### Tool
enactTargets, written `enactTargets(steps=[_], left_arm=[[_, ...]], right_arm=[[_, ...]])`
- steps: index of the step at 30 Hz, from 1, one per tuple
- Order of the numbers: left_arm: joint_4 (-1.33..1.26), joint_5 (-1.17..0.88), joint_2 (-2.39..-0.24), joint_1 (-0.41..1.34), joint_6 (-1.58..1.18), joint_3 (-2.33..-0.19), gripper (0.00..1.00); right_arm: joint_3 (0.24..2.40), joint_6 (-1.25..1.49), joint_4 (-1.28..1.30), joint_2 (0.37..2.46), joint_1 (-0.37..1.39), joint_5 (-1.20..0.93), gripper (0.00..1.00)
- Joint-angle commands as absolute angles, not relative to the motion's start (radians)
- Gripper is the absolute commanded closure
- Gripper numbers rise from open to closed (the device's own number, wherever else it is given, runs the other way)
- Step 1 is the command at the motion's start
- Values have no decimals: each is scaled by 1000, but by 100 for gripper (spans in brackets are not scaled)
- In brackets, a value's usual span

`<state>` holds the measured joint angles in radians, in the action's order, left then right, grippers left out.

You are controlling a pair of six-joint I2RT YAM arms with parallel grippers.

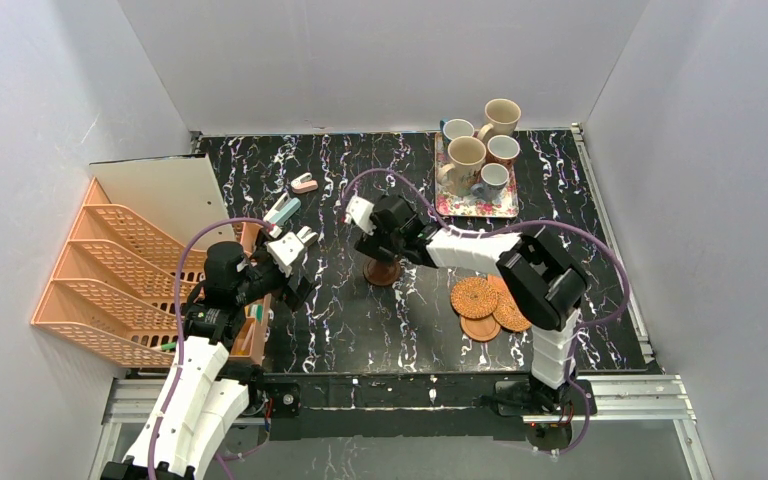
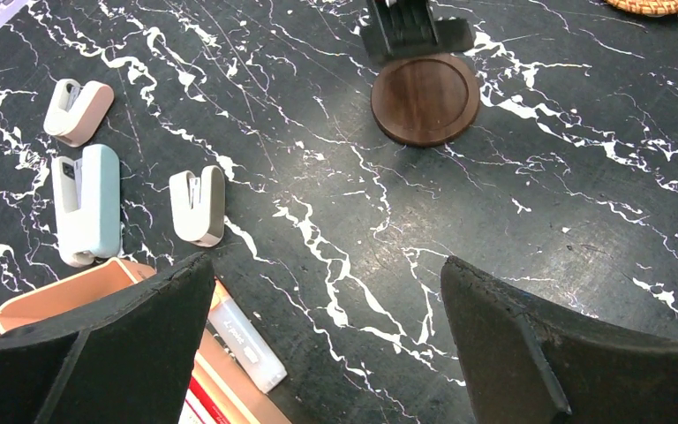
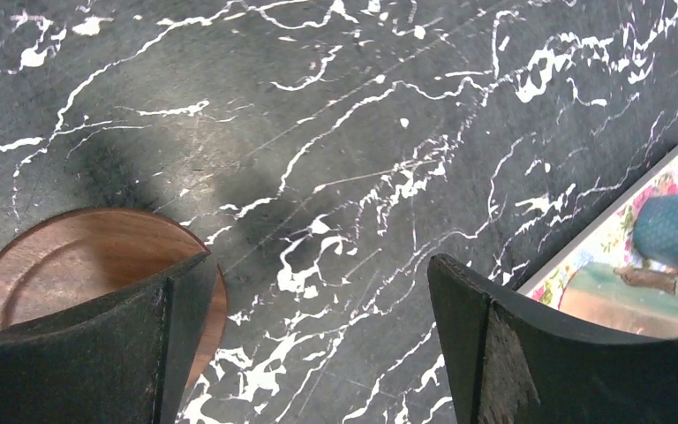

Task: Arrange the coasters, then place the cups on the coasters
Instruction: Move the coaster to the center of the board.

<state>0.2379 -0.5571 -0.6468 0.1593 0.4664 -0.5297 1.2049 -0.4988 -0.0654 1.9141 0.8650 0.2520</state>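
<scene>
Black white-veined marble table [image 1: 360,330]. Far right: rectangular pink floral tray [image 1: 480,209] carrying all five ceramic mugs [image 1: 465,155]. Four round orange coasters [image 1: 475,297], woven rattan and smooth, overlap in a pile by the right arm's base. Round dark brown wooden coaster [image 2: 425,97] lies alone mid-table. Right gripper [image 3: 318,274] jaws wide apart, empty, one finger over that coaster's edge. Left gripper [image 2: 328,274] jaws apart, empty.
</scene>
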Motion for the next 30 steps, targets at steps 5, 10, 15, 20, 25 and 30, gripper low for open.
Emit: enactTargets(steps=[5, 10, 15, 20, 25, 30], left_arm=[[217, -534, -653, 156, 448, -533, 2], [218, -529, -660, 156, 449, -534, 2], [223, -524, -657, 156, 448, -538, 2], [229, -523, -652, 156, 451, -540, 2], [239, -534, -646, 156, 456, -543, 2], [241, -537, -651, 155, 459, -545, 2]], right_arm=[[1255, -228, 174, 1633, 814, 45, 2], [1185, -160, 226, 1476, 792, -16, 2], [1124, -137, 288, 1337, 750, -93, 2], [1065, -256, 388, 1213, 741, -116, 2], [1059, -362, 534, 1152, 736, -8, 2], [992, -427, 595, 1147, 729, 80, 2]])
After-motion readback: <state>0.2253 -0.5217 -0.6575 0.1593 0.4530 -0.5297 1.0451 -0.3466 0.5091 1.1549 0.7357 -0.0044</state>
